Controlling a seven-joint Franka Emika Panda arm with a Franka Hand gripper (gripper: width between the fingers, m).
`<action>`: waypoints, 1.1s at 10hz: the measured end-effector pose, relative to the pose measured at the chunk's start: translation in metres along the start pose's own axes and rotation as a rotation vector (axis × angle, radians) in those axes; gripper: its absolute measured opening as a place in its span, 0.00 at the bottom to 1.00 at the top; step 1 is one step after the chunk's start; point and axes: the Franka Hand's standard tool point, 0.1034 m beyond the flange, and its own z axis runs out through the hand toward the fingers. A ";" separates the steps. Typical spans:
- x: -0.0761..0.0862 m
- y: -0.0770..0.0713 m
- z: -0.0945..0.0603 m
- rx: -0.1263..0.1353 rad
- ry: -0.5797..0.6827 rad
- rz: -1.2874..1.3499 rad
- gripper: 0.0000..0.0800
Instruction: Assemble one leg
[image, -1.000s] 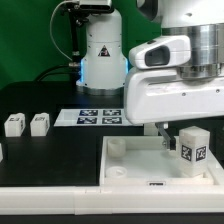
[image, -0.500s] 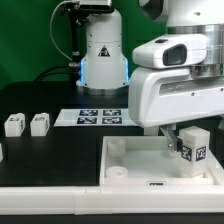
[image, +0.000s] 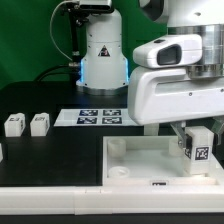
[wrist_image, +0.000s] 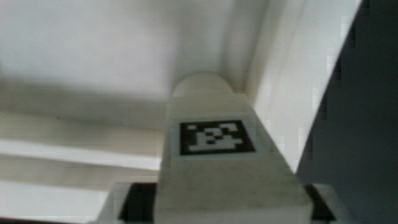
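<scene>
Gripper fingers are clamped on the leg, which stands upright in the tray near its 3 o'clock edge in the exterior view. Two spare legs sit at 9 o'clock, beside the marker board.

Wrist view: the leg points into the tray's corner. Turn it to screw it in and keep it square, I judge.

A flat white marker board with printed tags lies on the black table. A large white tray-like piece sits nearer the front, green backdrop behind.
</scene>
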 end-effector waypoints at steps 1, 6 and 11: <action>-0.001 0.000 0.000 -0.007 -0.009 0.138 0.37; -0.003 0.000 0.002 -0.042 -0.011 0.711 0.37; -0.003 0.001 0.003 -0.031 0.001 0.625 0.76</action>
